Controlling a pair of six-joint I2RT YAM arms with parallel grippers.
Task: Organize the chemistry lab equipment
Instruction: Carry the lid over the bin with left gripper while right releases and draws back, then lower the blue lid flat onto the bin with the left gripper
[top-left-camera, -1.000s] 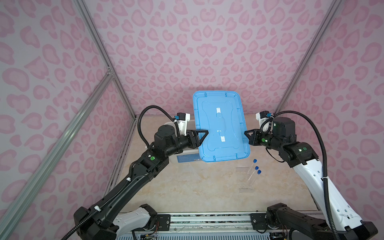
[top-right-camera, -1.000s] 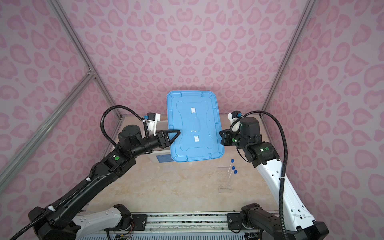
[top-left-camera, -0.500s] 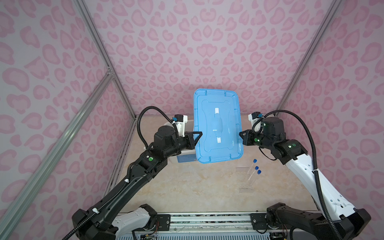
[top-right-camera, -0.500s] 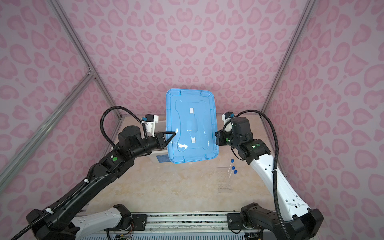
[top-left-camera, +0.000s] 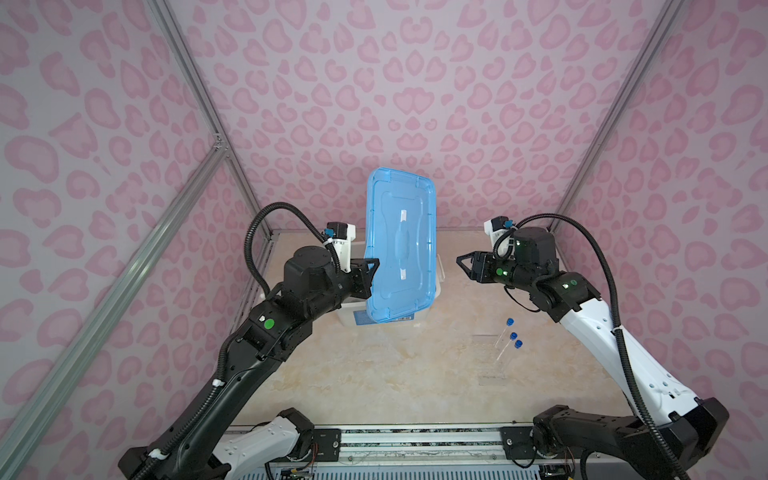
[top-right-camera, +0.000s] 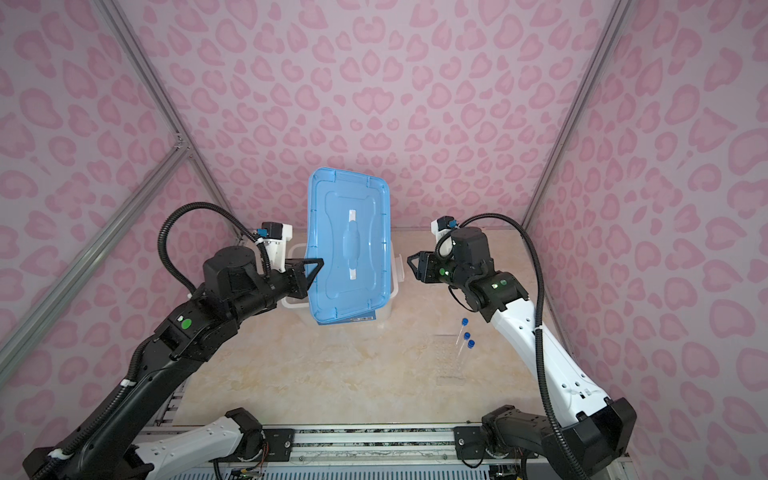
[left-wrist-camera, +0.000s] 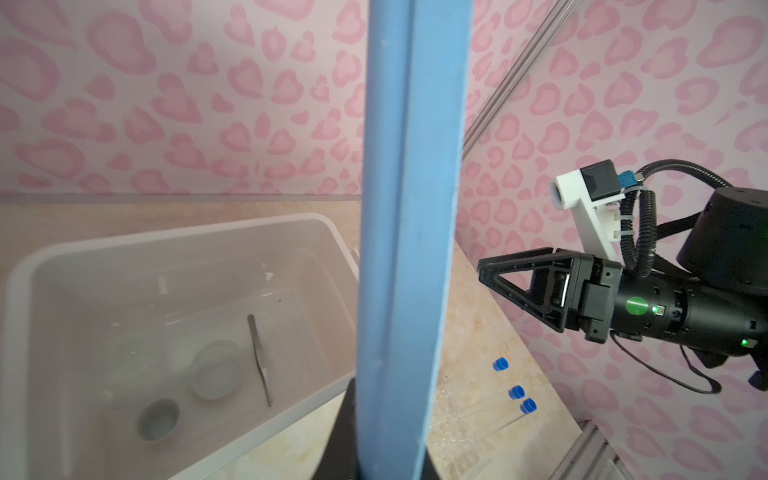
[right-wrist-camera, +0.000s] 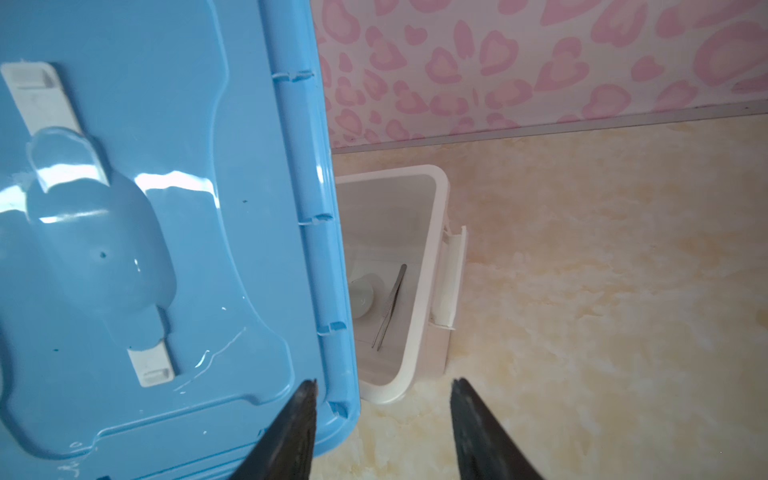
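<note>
Pink-patterned walls (top-left-camera: 374, 83) enclosed a beige marbled tabletop (top-left-camera: 374, 374).

1. At the left gripper (top-left-camera: 374, 268), the jaws were clamped on the nearest long edge of the blue lid (top-left-camera: 401, 249). The lid was held clear of the table and tipped close to upright, its long axis running away from the base.
2. Below this gripper, under the lid, the white box (left-wrist-camera: 178, 230) stood open. It held two small white round dishes (left-wrist-camera: 217, 370) and, just beside them, thin metal tweezers (left-wrist-camera: 259, 359) lying along the box wall on the right arm's side.
3. The right gripper (top-left-camera: 462, 268) had its jaws apart and empty. It stood just beside the lid's opposite long edge, not touching it.
4. Three blue-capped tubes (top-left-camera: 514, 335) lay on the tabletop below the right gripper and back toward its base. Their caps pointed toward the gripper and their long axes ran back from it. The right arm was plainly the nearer. With the other arm occupied by the lid, a tube pick would probably be a downward, rearward reach for this arm.

Visibility limits:
- In both top views the lid screened most of the box.
- The clear rack (top-right-camera: 449, 357) showed only faintly. Whether the tubes rested on it or beside it could not be told.
- The clear glass vessel and droppers could not be made out with certainty.
</note>
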